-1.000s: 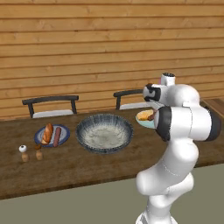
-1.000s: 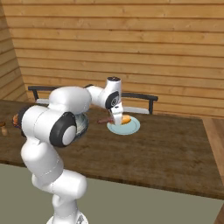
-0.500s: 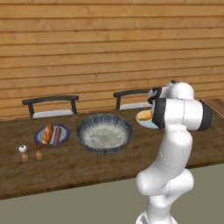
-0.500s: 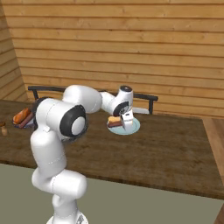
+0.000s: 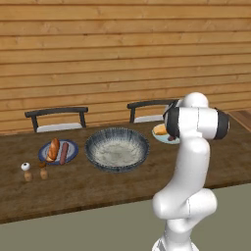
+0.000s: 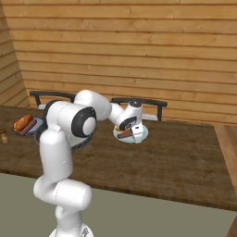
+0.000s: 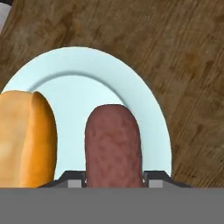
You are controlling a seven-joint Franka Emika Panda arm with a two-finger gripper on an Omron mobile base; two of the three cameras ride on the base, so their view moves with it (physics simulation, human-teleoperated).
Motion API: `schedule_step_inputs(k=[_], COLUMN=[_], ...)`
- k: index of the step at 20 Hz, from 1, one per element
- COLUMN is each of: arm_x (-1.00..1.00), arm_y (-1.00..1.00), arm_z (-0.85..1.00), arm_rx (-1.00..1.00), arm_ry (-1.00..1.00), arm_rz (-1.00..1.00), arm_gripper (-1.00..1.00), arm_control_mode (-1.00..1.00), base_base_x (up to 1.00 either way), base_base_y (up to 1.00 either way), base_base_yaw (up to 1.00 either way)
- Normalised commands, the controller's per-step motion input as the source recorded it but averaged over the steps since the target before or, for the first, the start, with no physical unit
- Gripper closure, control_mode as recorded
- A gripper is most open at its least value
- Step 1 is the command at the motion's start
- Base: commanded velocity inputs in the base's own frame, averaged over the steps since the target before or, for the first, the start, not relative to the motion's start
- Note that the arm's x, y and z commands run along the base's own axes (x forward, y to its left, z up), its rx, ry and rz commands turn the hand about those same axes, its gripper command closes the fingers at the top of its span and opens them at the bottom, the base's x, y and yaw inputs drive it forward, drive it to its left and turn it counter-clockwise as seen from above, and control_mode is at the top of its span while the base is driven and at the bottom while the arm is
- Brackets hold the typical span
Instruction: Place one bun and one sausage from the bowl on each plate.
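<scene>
My gripper [image 6: 134, 132] is shut on a dark reddish-brown sausage [image 7: 113, 144], held low over the pale teal plate [image 7: 87, 72]. A golden bun [image 7: 26, 140] lies on that plate beside the sausage. In the left base view my arm hides the hand; the teal plate [image 5: 158, 136] and its bun [image 5: 160, 129] peek out at its left. The blue-rimmed plate [image 5: 71, 147] at the table's left carries another bun [image 5: 53, 148] and sausage [image 5: 63, 153]. The big speckled bowl [image 5: 116, 149] stands between the plates with nothing inside.
Two small shakers [image 5: 25, 171] [image 5: 43, 171] stand near the front left of the wooden table. Two dark chairs [image 5: 58, 117] [image 5: 149, 109] sit behind the table against the plank wall. The table's right edge lies past the teal plate [image 6: 132, 136].
The hand has come down closer to the teal plate with the sausage still in it, and the arm's elbow has swung round. The plates, bowl and buns have not moved.
</scene>
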Motion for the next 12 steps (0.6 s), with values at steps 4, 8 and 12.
schedule_step_inputs(k=[4, 8, 12], arm_x=[0.41, 0.31, 0.27], arm_y=[-0.11, -0.18, -0.16], arm_z=[-0.26, -0.05, 0.0], arm_rx=[0.0, 0.01, 0.04], arm_ry=[-0.02, 0.0, 0.0], arm_rz=[0.0, 0.0, -0.01], arm_gripper=[-1.0, -1.0, -1.0], arm_control_mode=[-1.0, -1.0, -1.0], base_base_x=[0.0, 0.0, 0.0], base_base_y=[0.0, 0.0, 0.0], base_base_yaw=[0.0, 0.0, 0.0])
